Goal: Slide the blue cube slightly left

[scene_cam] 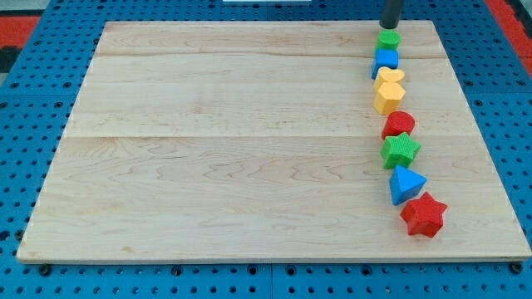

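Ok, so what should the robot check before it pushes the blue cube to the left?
1. Blue cube in plain sight: ok.
2. My tip on the cube's right side, ready to push left: not ok; it sits above the green block, at the view's top.
3. Board open to the cube's left: ok.
4. Cube apart from its neighbours: not ok; the green block and the yellow heart crowd it.
5. Tip touching the green block: cannot tell.

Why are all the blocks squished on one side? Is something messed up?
Nothing is broken or tipped. All eight blocks form one crooked line down the board's right side, from the green block to the red star. My tip sits just above the line.
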Motion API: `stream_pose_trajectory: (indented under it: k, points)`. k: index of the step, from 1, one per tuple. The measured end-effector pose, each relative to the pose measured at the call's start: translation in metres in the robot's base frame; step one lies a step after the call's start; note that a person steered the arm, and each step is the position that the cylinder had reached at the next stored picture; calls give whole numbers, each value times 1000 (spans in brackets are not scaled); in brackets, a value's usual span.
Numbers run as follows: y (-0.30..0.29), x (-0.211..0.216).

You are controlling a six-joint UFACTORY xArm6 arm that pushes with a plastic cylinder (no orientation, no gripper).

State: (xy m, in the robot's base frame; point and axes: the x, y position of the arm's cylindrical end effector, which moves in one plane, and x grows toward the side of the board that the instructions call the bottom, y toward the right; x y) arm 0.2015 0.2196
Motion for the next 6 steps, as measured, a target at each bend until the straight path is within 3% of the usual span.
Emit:
stream_pose_trajectory:
  k: [3, 5, 6]
  points:
    - [11, 92]
    - [-106, 98]
    - [-121, 98]
